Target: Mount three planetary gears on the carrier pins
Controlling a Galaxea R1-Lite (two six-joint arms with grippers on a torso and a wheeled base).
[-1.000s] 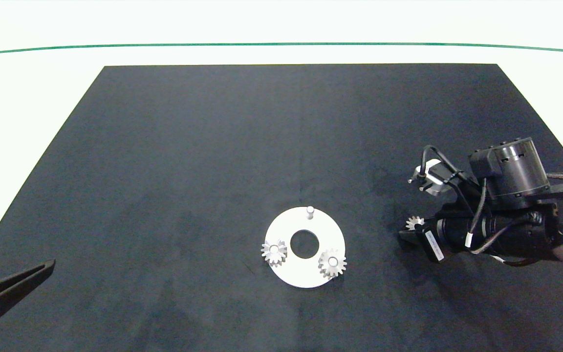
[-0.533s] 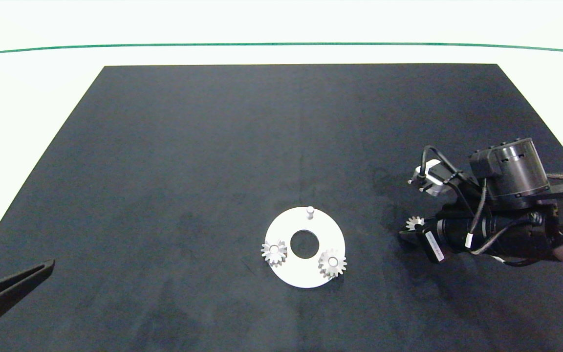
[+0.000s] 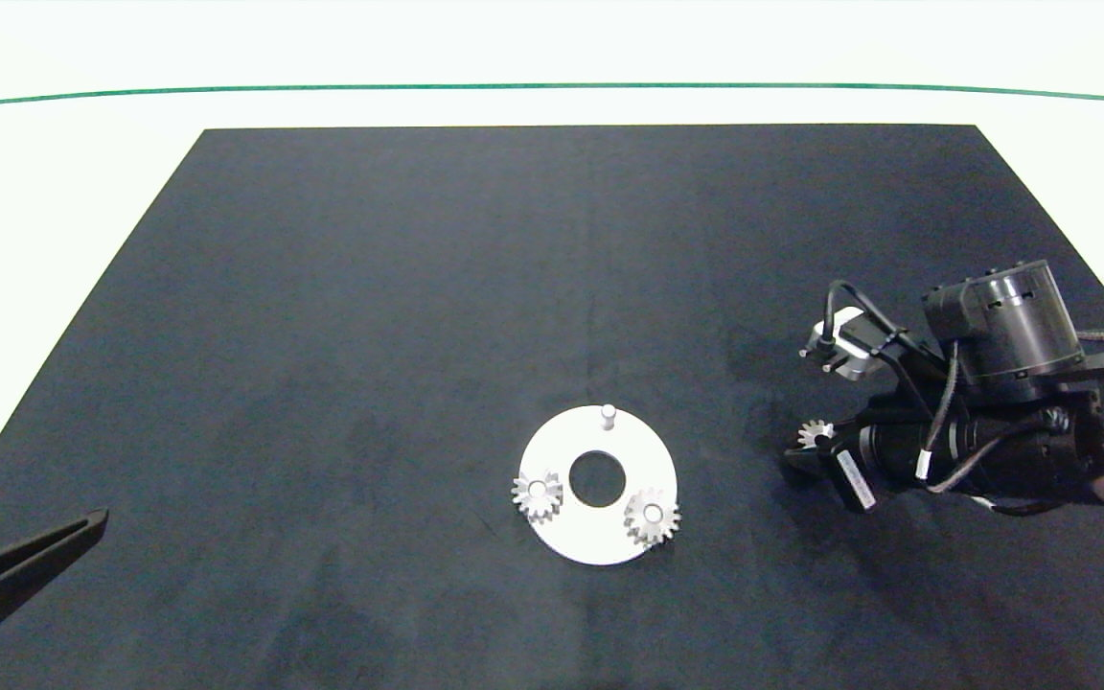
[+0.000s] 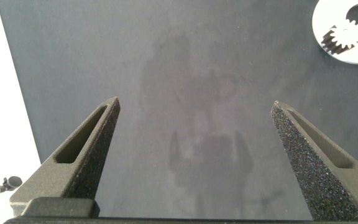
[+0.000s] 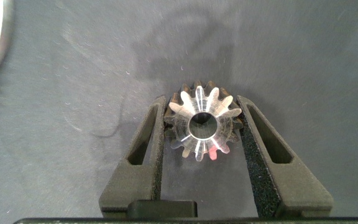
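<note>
A flat white disc (image 3: pixel 600 544) lies on the black mat, bearing the carrier pins. Two planetary gears sit on pins, one at the disc's left (image 3: pixel 538 495) and one at its front right (image 3: pixel 652 517). The far pin (image 3: pixel 608 414) stands bare. To the right of the disc, my right gripper (image 5: pixel 202 106) is shut on the third silver gear (image 5: pixel 202 124), which the head view shows at the arm's tip (image 3: pixel 813 435). My left gripper (image 4: pixel 195 102) is parked open at the mat's front left corner, holding nothing.
The black mat (image 3: pixel 418 287) covers most of the white table, whose far side carries a green line (image 3: pixel 552 86). The left wrist view catches the disc's edge (image 4: pixel 325 18) with one gear (image 4: pixel 345 37).
The right arm's wrist has barely moved, with the gear still clamped. The disc, the two seated gears and the left arm have not moved.
</note>
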